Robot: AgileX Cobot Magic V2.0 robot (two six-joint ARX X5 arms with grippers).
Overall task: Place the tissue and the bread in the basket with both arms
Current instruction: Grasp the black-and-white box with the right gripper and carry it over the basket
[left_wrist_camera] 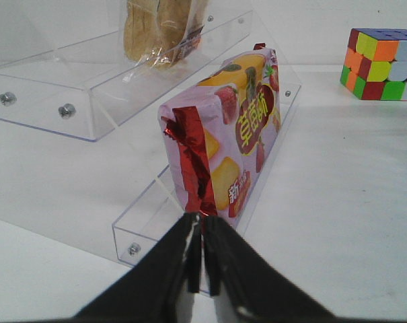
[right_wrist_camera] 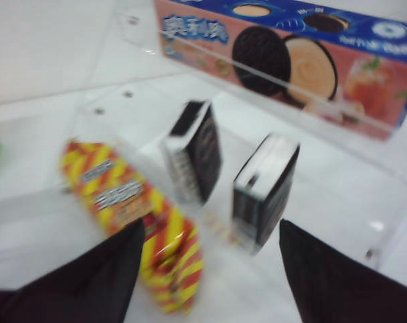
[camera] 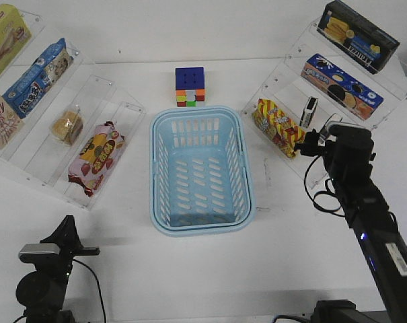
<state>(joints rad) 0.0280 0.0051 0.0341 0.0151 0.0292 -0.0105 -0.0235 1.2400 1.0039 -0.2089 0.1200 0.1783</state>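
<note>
**Two arms, nothing in the basket**

One white surface (camera: pixel 203 269), carrying everything. At its middle, the light blue basket (camera: pixel 200 171), slotted walls and floor, holding nothing. Just behind it, a colour cube (camera: pixel 190 87).

On either side, clear stepped racks: left rack (camera: pixel 28 168), right rack (camera: pixel 385 87). On the left rack, from the outer step inward: a yellow box (camera: pixel 5 33), a blue packet (camera: pixel 36 77), the bread (camera: pixel 67 126) in clear wrap, and lowest, nearest the basket, a pink snack bag (camera: pixel 95 158). On the right rack, a dark biscuit box (camera: pixel 361 35) on the highest step, a blue-and-orange cookie box (camera: pixel 341 85) below it, then a red-and-yellow snack bag (camera: pixel 278 126) on the lowest step beside the basket.

Right arm (camera: pixel 364 195) reaching up along the right edge, its pincer (right_wrist_camera: pixel 206 245) spread wide, with nothing between the fingers (right_wrist_camera: pixel 116 269). Ahead of it in the blurred wrist view: the tissue (right_wrist_camera: pixel 265 190), upright on the rack, well apart from the basket; just beside it, a second narrow black pack (right_wrist_camera: pixel 195 151), also upright.

Left arm (camera: pixel 45 269) low at the near left corner, well back from the racks. Left pincer (left_wrist_camera: pixel 202 259) closed, tips together on nothing, pointed at the crimped end of the pink snack bag; bread on the step behind, still on its rack.
</note>
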